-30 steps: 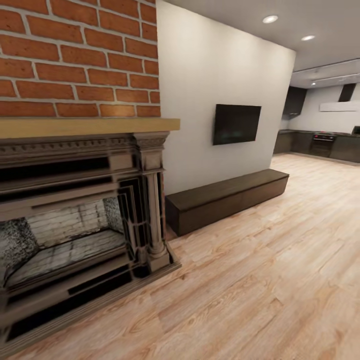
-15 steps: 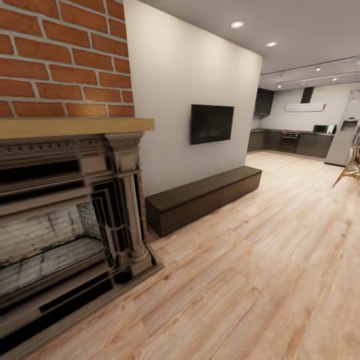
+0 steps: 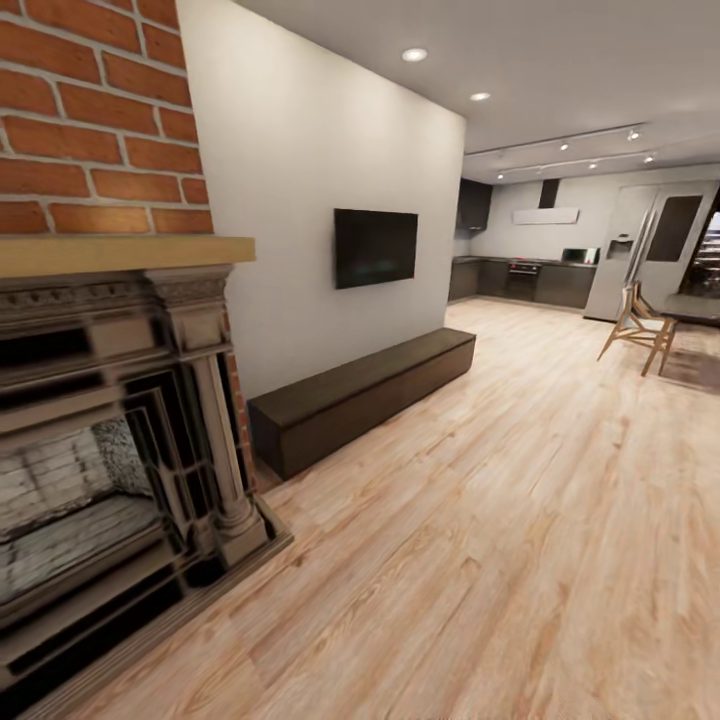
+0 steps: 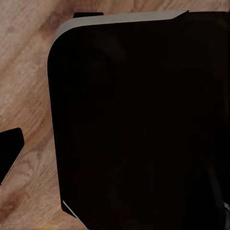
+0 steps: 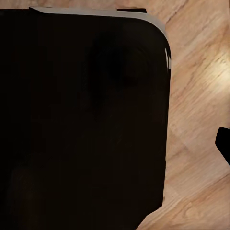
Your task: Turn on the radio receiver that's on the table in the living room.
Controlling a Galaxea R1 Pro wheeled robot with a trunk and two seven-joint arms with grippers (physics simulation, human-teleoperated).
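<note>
The radio receiver and the glossy table are out of view. I am in the living room, on its light wood plank floor (image 3: pixel 520 520), with the brick fireplace (image 3: pixel 120 420) close at the left of the head view. Both wrist views look down on a black rounded part of my own body (image 4: pixel 139 124) (image 5: pixel 81 115) over the floor. A dark tip (image 4: pixel 9 153) sits at the edge of the left wrist view, and another dark tip (image 5: pixel 224 143) at the edge of the right wrist view. Neither tells how the jaws stand.
A dark wooden low bench (image 3: pixel 360 395) runs along the white wall under a black wall screen (image 3: pixel 375 247). Farther back is a kitchen with dark cabinets (image 3: pixel 530 282) and a fridge (image 3: pixel 650 250). A wooden chair (image 3: pixel 640 330) stands at the far right. Open floor stretches ahead.
The whole head view has swung to the right: fireplace, bench and screen slid left in the picture, and the chair, fridge and more of the kitchen came into sight.
</note>
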